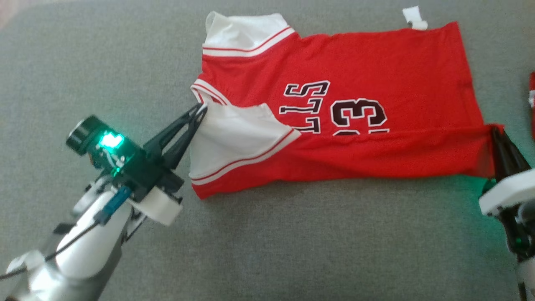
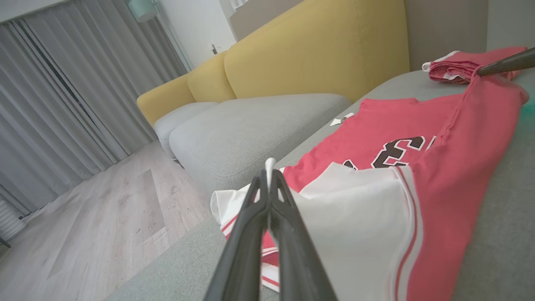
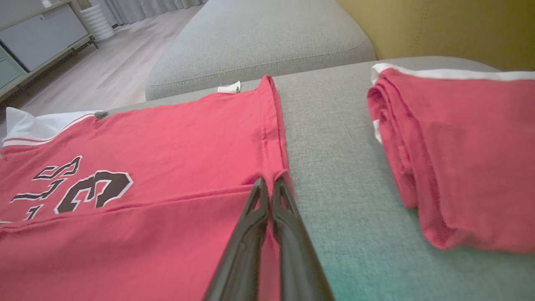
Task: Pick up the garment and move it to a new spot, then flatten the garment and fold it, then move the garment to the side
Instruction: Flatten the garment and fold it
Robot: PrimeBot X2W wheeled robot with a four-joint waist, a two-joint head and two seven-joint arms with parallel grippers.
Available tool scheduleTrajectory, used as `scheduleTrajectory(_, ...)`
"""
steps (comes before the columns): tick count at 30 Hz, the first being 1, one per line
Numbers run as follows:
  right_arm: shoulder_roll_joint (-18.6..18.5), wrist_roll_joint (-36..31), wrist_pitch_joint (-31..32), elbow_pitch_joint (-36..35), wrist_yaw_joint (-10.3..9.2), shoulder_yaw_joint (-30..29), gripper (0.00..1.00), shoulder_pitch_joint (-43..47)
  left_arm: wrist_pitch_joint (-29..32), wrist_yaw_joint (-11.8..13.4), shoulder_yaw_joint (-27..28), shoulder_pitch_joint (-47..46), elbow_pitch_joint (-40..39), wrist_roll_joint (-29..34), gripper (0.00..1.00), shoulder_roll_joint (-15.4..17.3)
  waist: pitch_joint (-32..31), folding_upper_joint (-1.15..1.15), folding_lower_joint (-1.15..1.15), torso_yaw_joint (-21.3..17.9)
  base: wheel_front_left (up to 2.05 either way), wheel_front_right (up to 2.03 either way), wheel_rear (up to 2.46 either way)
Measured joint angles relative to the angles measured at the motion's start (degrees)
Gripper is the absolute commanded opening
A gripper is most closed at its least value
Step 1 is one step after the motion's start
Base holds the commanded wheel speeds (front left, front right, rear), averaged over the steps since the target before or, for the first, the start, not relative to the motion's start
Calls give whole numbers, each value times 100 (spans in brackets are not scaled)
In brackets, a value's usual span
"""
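The red garment [image 1: 376,62] is seen spread flat across the grey sofa seat [image 1: 292,234], collar end to the left and hem to the right, so the move to a new spot and the flattening are judged done. A near strip of it is laid over toward the far side, covering the lower part of the printed number [image 1: 358,115], so 1 lengthwise fold is judged under way. The left claw [image 1: 202,110] is pinched narrow on the edge of the near white sleeve [image 1: 234,138], and the right claw [image 1: 495,129] is clamped on the near hem corner, the doubled edge being drawn taut between the 2. Left to be done, by this reading: the strip released and pressed down, the far side and far sleeve [image 1: 242,31] folded in, the length folded across, and the garment carried to the side, perhaps beside the folded red pile [image 3: 464,159] at the right.
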Motion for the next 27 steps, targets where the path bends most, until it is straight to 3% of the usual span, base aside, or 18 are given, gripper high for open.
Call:
scheduleTrajectory(9,-19,-56,-156,589,0,235,0,-744,0,-93,-45,-677,590,77,0,-252,370,0,-1,19,0,0,0)
scheduleTrajectory(10,-25,-55,-194,657,0,264,11,-811,0,-94,-43,-725,617,107,0,-261,398,0,0,15,0,0,0)
scheduleTrajectory(11,-35,-52,-216,720,0,293,45,-867,0,-94,-43,-767,657,120,8,-279,421,0,0,11,0,0,0)
scheduleTrajectory(12,-49,-48,-324,832,0,341,100,-970,0,-92,-33,-807,728,166,38,-308,458,0,0,4,0,0,0)
scheduleTrajectory(13,-59,-40,-412,861,0,391,100,-1012,0,-85,-11,-808,768,187,100,-331,468,0,0,2,0,0,0)
scheduleTrajectory(17,-81,27,-854,924,0,555,100,-1079,0,234,296,-720,771,77,100,-545,423,0,-1,-8,0,0,0)
scheduleTrajectory(20,-79,27,-1144,958,0,611,100,-1065,0,415,719,-237,667,-448,100,-847,311,0,-1,-31,0,0,0)
scheduleTrajectory(27,86,113,-1378,976,0,595,100,-641,20,402,883,1590,836,-1307,100,-1499,-15,0,-3,-75,0,0,0)
